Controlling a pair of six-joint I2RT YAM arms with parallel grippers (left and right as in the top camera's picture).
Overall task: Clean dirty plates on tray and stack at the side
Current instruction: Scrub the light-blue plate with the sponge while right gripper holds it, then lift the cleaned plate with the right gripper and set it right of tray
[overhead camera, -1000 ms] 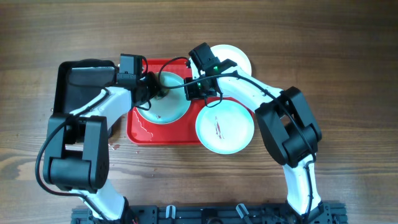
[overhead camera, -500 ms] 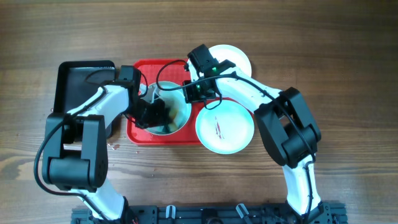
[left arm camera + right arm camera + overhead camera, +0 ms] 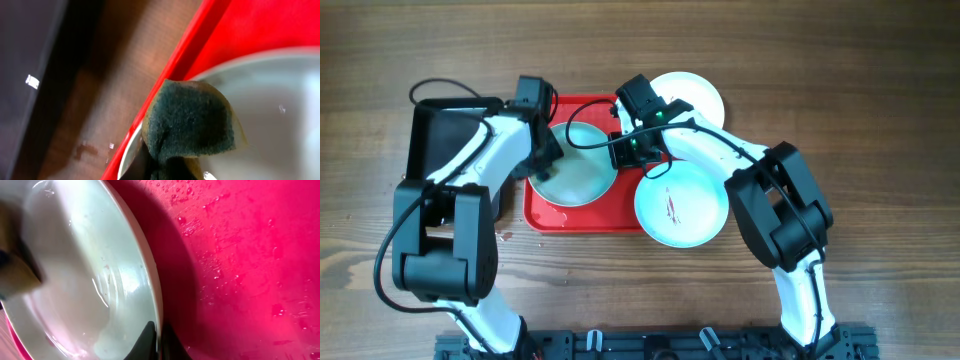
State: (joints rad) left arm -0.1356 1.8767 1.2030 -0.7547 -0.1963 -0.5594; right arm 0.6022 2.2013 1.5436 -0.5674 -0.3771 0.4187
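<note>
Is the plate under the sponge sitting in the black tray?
No, the pale blue plate under the sponge lies on the red tray, beside the black tray.

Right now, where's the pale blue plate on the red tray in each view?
Overhead: pale blue plate centre-left, on the red tray.
Left wrist: plate lower right, under the sponge.
Right wrist: plate fills the left half, rim in the jaws of the right gripper.
Shared landmark: the red tray beside the plate's rim.

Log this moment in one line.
left jaws: shut on sponge, at blue plate's left rim | right jaws: clamp its right rim | second blue plate: smeared
</note>
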